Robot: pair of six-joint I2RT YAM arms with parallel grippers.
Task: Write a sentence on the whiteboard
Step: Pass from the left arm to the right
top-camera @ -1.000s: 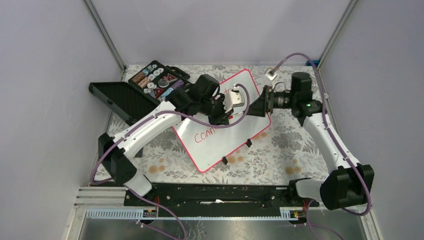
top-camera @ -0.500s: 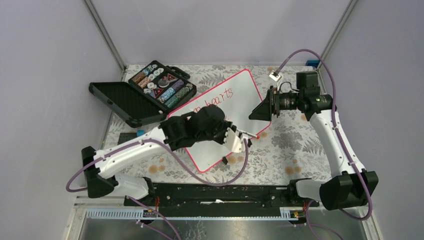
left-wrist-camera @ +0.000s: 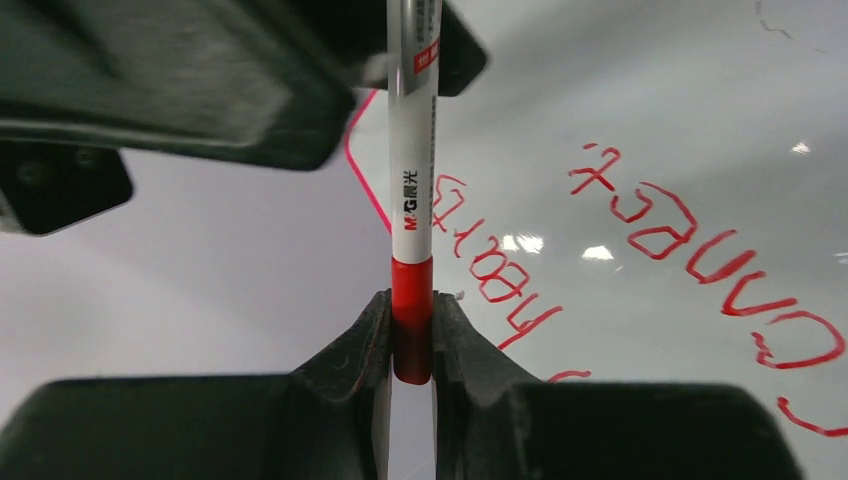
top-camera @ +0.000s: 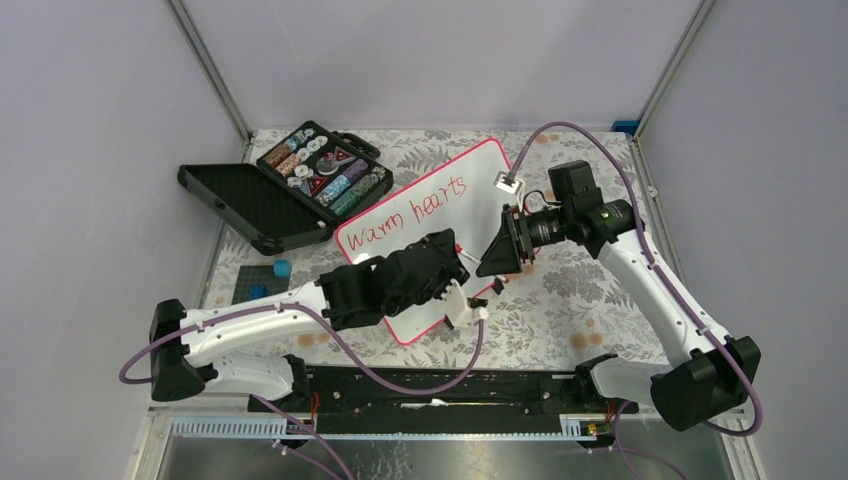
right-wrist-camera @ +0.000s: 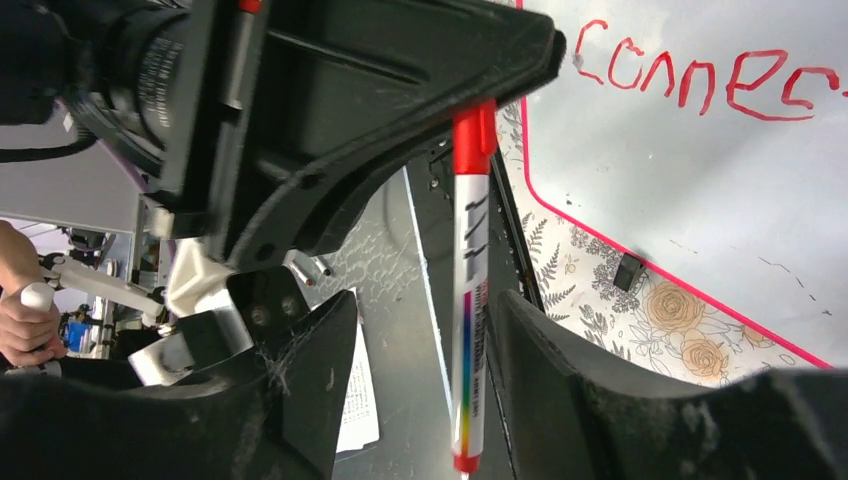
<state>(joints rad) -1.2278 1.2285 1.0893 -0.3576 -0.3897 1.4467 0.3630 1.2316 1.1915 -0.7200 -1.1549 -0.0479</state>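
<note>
The left arm lies across the lower half of the whiteboard at frame centre, hiding part of the sentence. An open black case sits upper left. The left gripper is clamped on a marker by its red end. The right gripper has its jaws apart around that marker, with a gap on each side.

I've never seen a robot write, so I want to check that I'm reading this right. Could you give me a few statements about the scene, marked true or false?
1. The left hand pinches a red-capped marker. True.
2. The board is blank. False: it bears red writing, "Warm hearts", and the wrist views show "connect" too.
3. The black case is shut. False: it lies open, its lid flat beside the filled tray.
4. The right hand has its fingers apart, with the marker between them. True.
</note>
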